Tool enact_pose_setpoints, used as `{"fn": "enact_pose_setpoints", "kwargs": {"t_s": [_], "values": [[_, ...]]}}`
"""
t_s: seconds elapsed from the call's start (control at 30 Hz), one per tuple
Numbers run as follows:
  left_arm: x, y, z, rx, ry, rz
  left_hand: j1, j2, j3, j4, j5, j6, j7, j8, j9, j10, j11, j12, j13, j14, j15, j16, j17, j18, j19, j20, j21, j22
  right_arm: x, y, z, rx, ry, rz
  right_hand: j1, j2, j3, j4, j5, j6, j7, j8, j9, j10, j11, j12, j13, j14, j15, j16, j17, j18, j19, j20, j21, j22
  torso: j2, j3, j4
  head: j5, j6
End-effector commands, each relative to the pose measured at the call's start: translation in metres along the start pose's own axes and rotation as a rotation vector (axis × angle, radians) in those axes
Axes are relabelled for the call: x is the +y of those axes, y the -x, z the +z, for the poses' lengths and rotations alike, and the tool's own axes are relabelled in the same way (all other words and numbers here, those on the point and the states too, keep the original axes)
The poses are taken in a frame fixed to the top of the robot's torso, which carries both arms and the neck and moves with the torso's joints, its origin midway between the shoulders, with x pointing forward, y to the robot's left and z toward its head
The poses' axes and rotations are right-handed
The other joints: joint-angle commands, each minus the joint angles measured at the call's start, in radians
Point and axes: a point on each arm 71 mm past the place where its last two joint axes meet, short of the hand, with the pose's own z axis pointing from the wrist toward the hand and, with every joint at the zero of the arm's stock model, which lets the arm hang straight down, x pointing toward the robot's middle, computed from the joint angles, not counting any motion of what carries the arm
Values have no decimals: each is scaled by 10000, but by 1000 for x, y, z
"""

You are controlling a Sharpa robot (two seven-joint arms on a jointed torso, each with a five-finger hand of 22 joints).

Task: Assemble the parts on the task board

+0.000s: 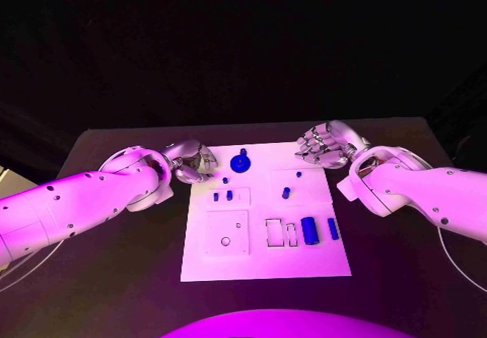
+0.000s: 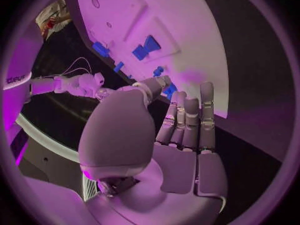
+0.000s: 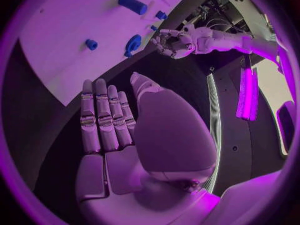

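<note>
Hands [image 1: 193,162] [image 1: 323,145] are kept released, fingers apart and nothing grasped, at the board's [image 1: 305,260] far corners, probably so the parts [image 1: 310,230] stay reachable.

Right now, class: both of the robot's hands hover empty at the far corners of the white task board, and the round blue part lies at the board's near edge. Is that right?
One detail is wrong. The round blue part lies at the far edge of the task board, between the hands, as the head view shows. The left hand and right hand are indeed empty at the far corners.
</note>
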Motion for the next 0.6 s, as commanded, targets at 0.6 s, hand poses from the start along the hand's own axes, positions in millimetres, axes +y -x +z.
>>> {"fn": "enact_pose_setpoints", "kwargs": {"t_s": [0.6], "values": [[-6, 38, -38, -308, -2249, -7486, -357, 209, -1088, 243, -153, -314, 342, 455, -31, 307, 233, -1683, -1594, 39, 154, -1805, -1335, 152, 200, 113, -1349, -1069, 2, 1, 5, 2539, 486, -5834, -89, -781, 538, 139, -449, 947, -591, -692, -50, 1885, -747, -1612, 167, 2521, -1079, 6060, 4417, 50, 2700, -1422, 3692, 2370, 18, 6, 20, -340, 160]]}}
